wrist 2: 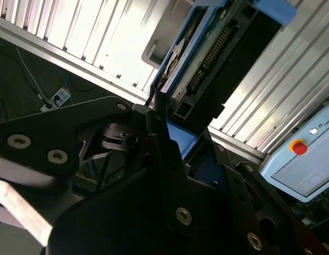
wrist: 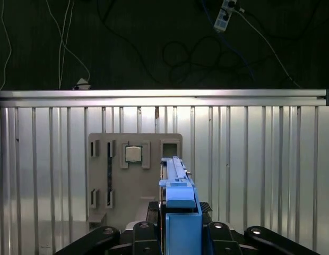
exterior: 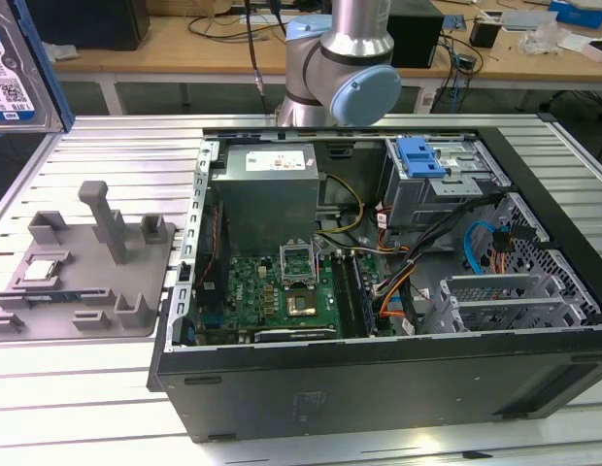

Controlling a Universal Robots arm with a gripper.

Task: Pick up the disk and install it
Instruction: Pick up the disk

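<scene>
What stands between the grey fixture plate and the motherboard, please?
In the exterior view, the computer case's perforated metal side wall stands between the grey fixture plate and the motherboard.

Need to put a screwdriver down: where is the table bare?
At the exterior view's left, bare table lies between the grey fixture and the far edge, and between the fixture and the near edge. Inside the open computer case it is crowded with boards and cables. The gripper holds the disk.

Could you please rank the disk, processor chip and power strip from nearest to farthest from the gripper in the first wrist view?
1. disk: clamped in the gripper.
2. processor chip: on the grey fixture.
3. power strip: on the floor past the table.
</scene>
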